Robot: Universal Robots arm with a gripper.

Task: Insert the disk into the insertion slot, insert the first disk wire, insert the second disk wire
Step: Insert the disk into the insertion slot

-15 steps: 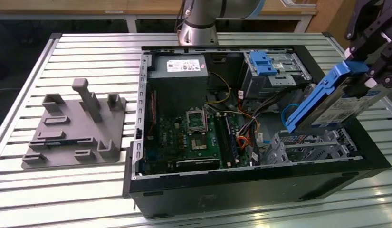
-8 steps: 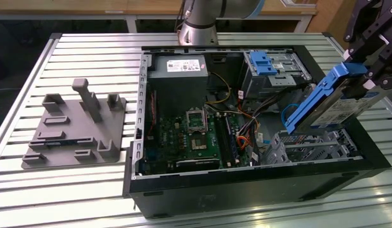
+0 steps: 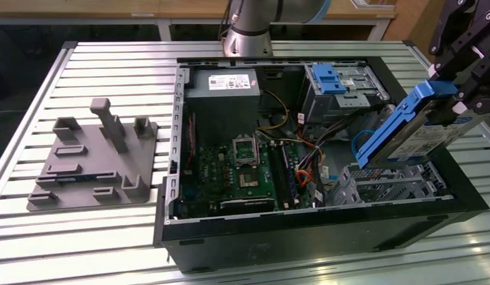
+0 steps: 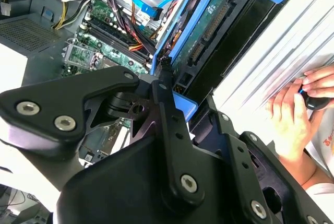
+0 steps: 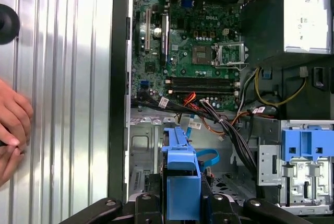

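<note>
Exterior view: farthest from the gripper, at the exterior view's left, one grey fixture plate (image 3: 94, 160) with upright pegs is seen on the slatted table (image 3: 38, 95). Next, one open computer case (image 3: 308, 237) is laid on its side, and one green motherboard (image 3: 245, 172) and one power supply (image 3: 225, 80) are seen inside. Nearer the gripper, one taller grey cage (image 3: 344, 89) carries one blue clip (image 3: 328, 77). Directly below the gripper, one insertion slot (image 3: 395, 184) sits in the case's near corner. One disk (image 3: 423, 142) is held tilted above it; its lower end is at the slot's open top, though contact cannot be judged. The gripper (image 3: 458, 98) is closed on the disk's upper end, its two fingers clamped against the blue carrier. In both wrist views the disk (image 4: 209, 31) (image 5: 182, 182) is gripped between the black fingers, with a person's hand (image 4: 292, 109) (image 5: 13, 125) resting on the table beside the case.
</note>
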